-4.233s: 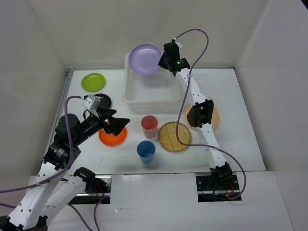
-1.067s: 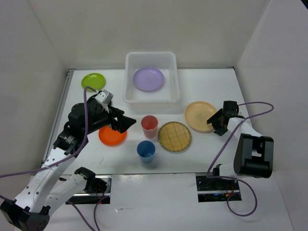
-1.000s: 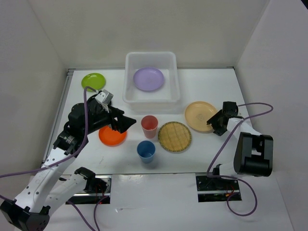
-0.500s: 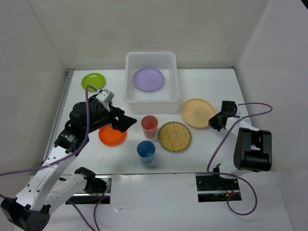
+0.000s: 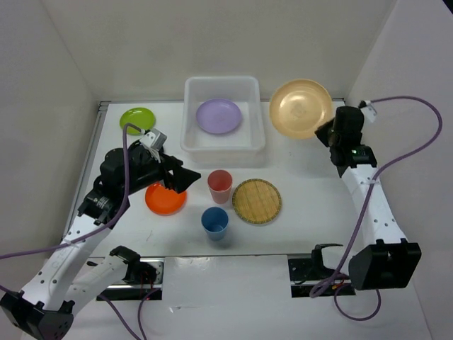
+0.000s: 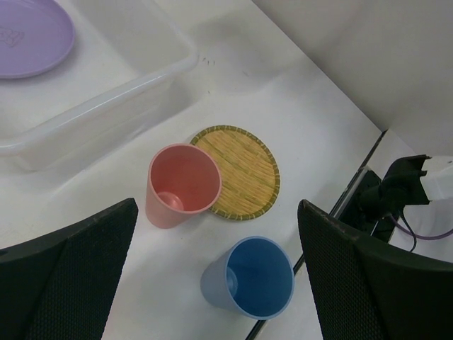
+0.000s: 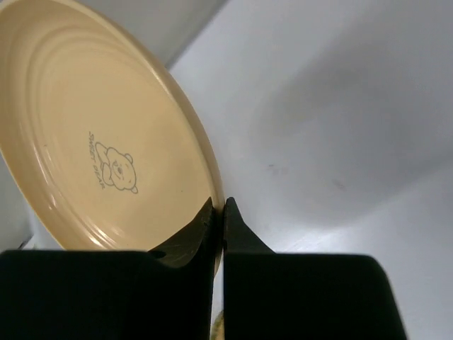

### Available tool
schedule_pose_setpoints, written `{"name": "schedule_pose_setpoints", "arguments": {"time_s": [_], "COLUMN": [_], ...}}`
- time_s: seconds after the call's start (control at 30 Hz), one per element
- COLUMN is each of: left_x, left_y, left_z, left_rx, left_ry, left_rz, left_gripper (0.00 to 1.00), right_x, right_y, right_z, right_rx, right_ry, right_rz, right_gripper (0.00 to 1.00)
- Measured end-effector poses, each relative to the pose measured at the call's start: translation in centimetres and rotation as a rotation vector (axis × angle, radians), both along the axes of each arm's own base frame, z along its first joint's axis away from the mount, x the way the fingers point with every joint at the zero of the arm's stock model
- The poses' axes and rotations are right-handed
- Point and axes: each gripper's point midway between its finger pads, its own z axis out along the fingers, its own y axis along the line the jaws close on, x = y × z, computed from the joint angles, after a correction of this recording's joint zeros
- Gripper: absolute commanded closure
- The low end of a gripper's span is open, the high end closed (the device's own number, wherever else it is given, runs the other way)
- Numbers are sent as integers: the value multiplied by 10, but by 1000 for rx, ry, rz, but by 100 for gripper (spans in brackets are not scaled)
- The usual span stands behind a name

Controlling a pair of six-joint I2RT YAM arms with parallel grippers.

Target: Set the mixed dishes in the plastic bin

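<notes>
Now the right gripper is clamped on the rim of the pale yellow plate, its two fingers pressed together on the edge at the plate's four o'clock in the top view. The plate hangs clear of the table, tipped up on edge so its printed face shows to the overhead camera. From the plate, the plastic bin lies at nine o'clock, just beside it, and the right arm is plainly the nearer one. Being round, the plate has no long axis to line up. It only wants carrying across the bin's right rim and levelling.

The bin holds one lavender plate, lying flat. The pink cup and blue cup stand upright and empty beside the bamboo plate.

The left gripper hangs with jaws wide apart, holding nothing, over the orange plate, with the lime green plate off at its eleven o'clock
</notes>
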Motion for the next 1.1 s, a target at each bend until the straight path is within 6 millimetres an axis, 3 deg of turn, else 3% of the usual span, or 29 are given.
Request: {"name": "schedule_pose_setpoints", "arguments": {"time_s": [0.1,0.2,0.33,0.47,0.6,0.77,0.87,1.1], "left_x": [0,-1,-5,-9,-10,-10,-11,-12], "left_y": [0,1,2,4,6,8,9,9], "left_z": [4,8,11,14,17,24,25,22], "left_rx": [-3,-4,-5,-9,-4,-5,-6,-1], "left_ry": [-6,-8,-11,-20,-14,-27,-28,-18], "left_rz": [0,1,1,1,8,24,24,28], "left_gripper": [0,0,0,0,0,0,0,0], "right_x": [15,34,81,126,156,188,209,249], "right_y": [54,104,160,201,227,243,252,269], "right_z": [35,45,42,17,-28,-75,-86,-88], "right_rx": [-10,-7,-11,-26,-32,-43,-50,-75], "right_ry": [-73,-82,-58,-17,59,139,148,133], "right_rz": [131,249,357,413,458,481,490,498], "right_gripper": [100,100,100,100,100,100,100,100]}}
